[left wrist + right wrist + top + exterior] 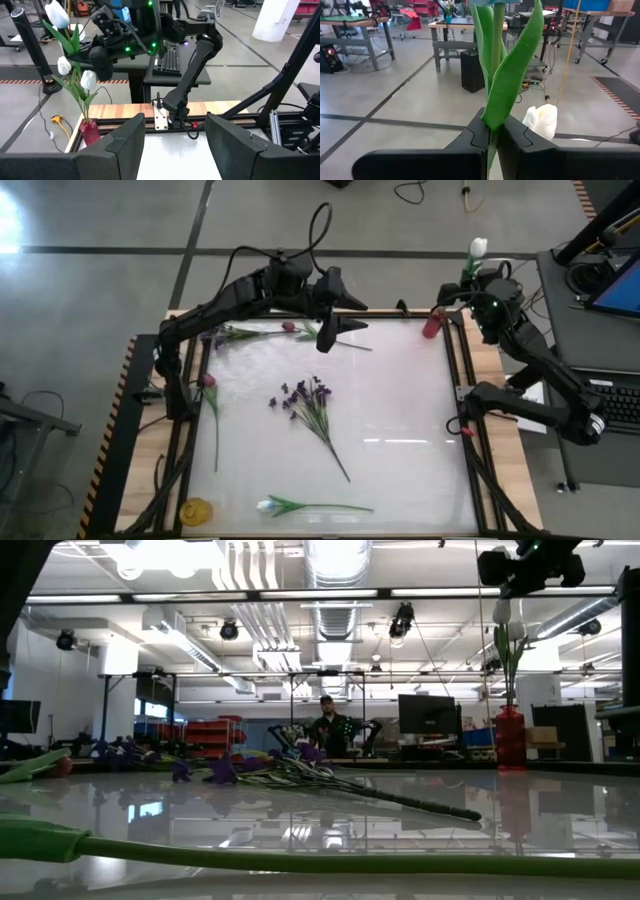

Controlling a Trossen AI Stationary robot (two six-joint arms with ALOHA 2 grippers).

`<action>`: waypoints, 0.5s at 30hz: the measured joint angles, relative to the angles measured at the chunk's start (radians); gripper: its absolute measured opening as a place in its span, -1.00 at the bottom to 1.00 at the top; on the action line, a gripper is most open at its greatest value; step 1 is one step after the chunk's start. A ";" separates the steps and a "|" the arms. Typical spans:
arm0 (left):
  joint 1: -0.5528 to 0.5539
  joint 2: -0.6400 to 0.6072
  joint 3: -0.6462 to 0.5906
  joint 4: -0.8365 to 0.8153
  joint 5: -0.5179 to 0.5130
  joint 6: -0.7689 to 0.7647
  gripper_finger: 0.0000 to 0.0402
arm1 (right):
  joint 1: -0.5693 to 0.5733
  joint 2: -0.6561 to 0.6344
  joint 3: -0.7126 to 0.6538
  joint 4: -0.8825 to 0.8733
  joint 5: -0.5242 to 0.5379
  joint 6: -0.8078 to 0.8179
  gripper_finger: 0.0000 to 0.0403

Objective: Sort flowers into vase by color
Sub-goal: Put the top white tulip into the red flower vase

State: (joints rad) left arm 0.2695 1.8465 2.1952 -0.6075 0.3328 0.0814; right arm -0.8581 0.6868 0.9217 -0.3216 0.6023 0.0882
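Note:
A red vase (432,323) stands at the table's far right corner with white tulips (88,80) in it. My right gripper (492,142) hovers above the vase, shut on another white tulip (478,248) that stands upright. My left gripper (325,332) hangs open and empty over the table's far middle. Lying flat on the table are a purple spray (305,402) in the middle, a white tulip (270,505) near the front edge, a pink-red bud (208,382) at the left, and more stems (245,332) at the far left. My right gripper pinches the white tulip's green stem and a leaf wrapped round it (495,112) between its two fingers, below the bloom. The fingers lie level and across the stem. The tulip stands upright, its lower part running down toward the vase's mouth (90,122).
A yellow object (195,510) sits at the table's near left corner. Black rails (455,395) frame the white surface. A desk with a keyboard (620,405) stands beyond the right edge. A person (325,725) sits far behind the table.

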 joint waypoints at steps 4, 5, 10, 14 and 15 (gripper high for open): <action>0.000 -0.002 0.000 -0.004 0.000 0.002 -0.04 | 0.000 -0.012 -0.024 0.014 0.001 0.006 -0.94; 0.000 -0.002 0.000 -0.007 0.000 0.004 -0.04 | 0.000 -0.012 -0.029 0.013 0.001 0.011 -0.94; 0.001 -0.003 0.000 -0.024 0.000 0.007 -0.04 | 0.000 -0.013 -0.040 0.017 0.001 0.030 -0.94; 0.001 -0.004 0.000 -0.034 0.000 0.008 -0.04 | 0.000 -0.012 -0.053 0.028 0.001 0.036 -0.94; 0.001 -0.004 0.000 -0.038 0.000 0.008 -0.04 | 0.000 -0.012 -0.059 0.029 0.001 0.036 -0.94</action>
State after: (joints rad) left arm 0.2707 1.8423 2.1952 -0.6459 0.3328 0.0891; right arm -0.8581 0.6747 0.8624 -0.2921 0.6037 0.1238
